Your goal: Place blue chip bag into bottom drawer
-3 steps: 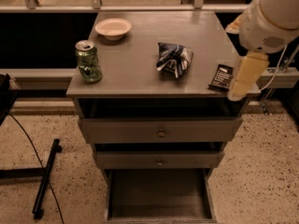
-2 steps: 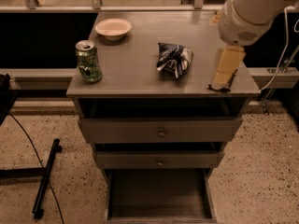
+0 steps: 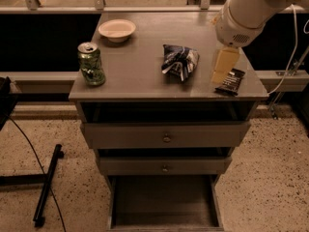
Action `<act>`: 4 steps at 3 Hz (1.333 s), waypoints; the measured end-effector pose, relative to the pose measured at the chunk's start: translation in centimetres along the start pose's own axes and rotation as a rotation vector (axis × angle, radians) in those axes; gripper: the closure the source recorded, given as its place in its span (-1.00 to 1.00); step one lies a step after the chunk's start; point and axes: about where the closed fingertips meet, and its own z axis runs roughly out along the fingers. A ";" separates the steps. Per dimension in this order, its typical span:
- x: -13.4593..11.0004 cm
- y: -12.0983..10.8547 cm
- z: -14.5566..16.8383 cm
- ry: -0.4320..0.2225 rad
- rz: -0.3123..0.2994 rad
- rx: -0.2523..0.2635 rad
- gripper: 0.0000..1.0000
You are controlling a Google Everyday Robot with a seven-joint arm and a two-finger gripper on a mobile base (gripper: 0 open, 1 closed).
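No wording can be read on the blue chip bag (image 3: 179,61), the can (image 3: 91,64) or the packet (image 3: 231,81) (their print is too small). The gripper (image 3: 220,78) hangs at the bag's 3 o'clock.

You have the blue chip bag (image 3: 179,62) lying crinkled, its foil throwing glossy white highlights across the dark blue. The cabinet top (image 3: 140,66) under it is smooth and grey with a dull sheen; whether it is laminate or paint you cannot tell. The bottom drawer (image 3: 164,204), open at the near foot, shows a plain matt grey floor. The gripper (image 3: 224,65) hangs over the right end of the top, just left of the glossy black packet (image 3: 231,81), and looks like pale yellowish matt plastic below the arm's (image 3: 246,11) smooth white shell. The green can (image 3: 91,64) on the left is shiny metal, the far bowl (image 3: 117,30) matt cream, the ground (image 3: 270,178) speckled stone.
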 end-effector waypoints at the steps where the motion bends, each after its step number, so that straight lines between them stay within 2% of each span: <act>1: -0.9 -1.0 2.0 -0.030 0.026 -0.012 -1.00; 2: -2.3 -1.9 4.1 -0.107 0.060 -0.035 -0.66; 3: -4.3 -2.6 7.5 -0.183 0.099 -0.077 -0.44; 4: -4.8 -3.1 9.4 -0.201 0.120 -0.084 -0.40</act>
